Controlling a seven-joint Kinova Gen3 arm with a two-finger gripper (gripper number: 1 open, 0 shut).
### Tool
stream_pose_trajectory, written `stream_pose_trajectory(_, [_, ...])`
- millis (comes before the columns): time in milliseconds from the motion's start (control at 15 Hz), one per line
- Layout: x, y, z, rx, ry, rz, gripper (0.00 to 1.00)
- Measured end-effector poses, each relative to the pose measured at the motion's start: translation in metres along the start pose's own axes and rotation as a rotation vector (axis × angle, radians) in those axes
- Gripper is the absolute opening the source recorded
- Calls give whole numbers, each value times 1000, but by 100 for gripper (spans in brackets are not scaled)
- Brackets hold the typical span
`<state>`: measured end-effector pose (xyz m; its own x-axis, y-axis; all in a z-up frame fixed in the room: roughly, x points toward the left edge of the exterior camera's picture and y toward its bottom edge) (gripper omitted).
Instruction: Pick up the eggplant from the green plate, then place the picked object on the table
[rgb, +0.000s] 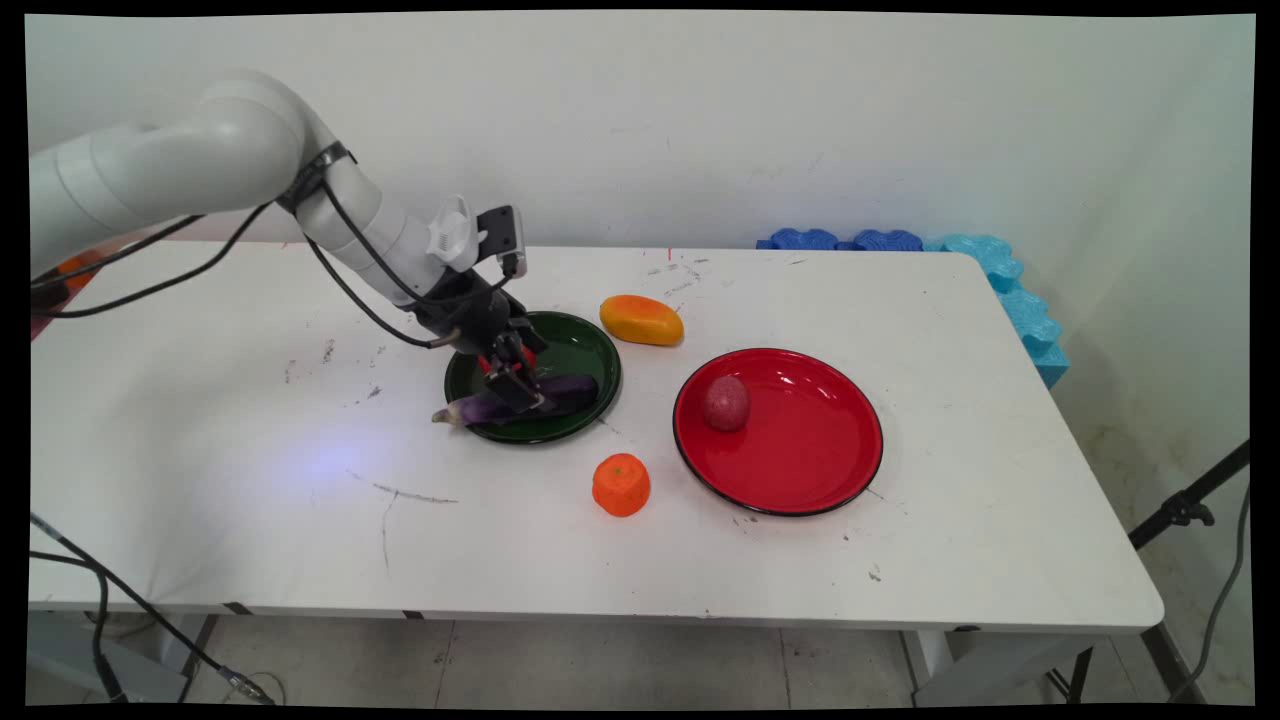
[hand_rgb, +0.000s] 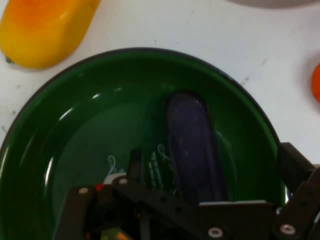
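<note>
- White table (rgb: 250, 480): everything sits on it; the arm comes in from the far left.
- Black two-finger gripper (rgb: 520, 392) (hand_rgb: 214, 155): low over the dark green round plate (rgb: 585, 345) (hand_rgb: 65, 130), tilted down and to the right.
- Jaws: spread. In the hand view they straddle the purple toy eggplant (rgb: 575, 392) (hand_rgb: 195, 145). The left finger sits just beside it, the right finger stands apart. Nothing is pinched.
- Purple toy eggplant: lies flat across the near half of the dark green round plate. Its pale stem end sticks out over the plate's left rim towards the table; its rounded end points right, inside the rim.
- Grip line: the fingers cross the eggplant roughly mid-body, square to its long axis. My read is that this is a balanced spot, though off-centre between the fingers.
- Clearance: the fingertips are still a few centimetres above the plate floor.
- Yellow-orange mango-shaped toy (rgb: 641, 320) (hand_rgb: 42, 30): on the table just beyond the green plate's far right rim, apart from it.
- Small orange stubby toy fruit (rgb: 621, 485): on the table near the plates' front gap.
- Red round plate (rgb: 800, 480): right of the green one, not touching it.
- Reddish-purple round toy fruit (rgb: 726, 403): on the red plate's left part.
- Blue foam blocks (rgb: 1000, 265): far right edge.
</note>
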<state>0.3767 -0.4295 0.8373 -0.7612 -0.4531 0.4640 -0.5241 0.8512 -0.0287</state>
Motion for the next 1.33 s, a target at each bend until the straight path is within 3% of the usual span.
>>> stream_pose_trajectory(733, [2, -3, 22, -37, 8, 11, 100])
stream_pose_trajectory(800, [2, -4, 23, -38, 7, 11, 0])
stream_pose_trajectory(1333, [0, -4, 29, -49, 0, 30, 0])
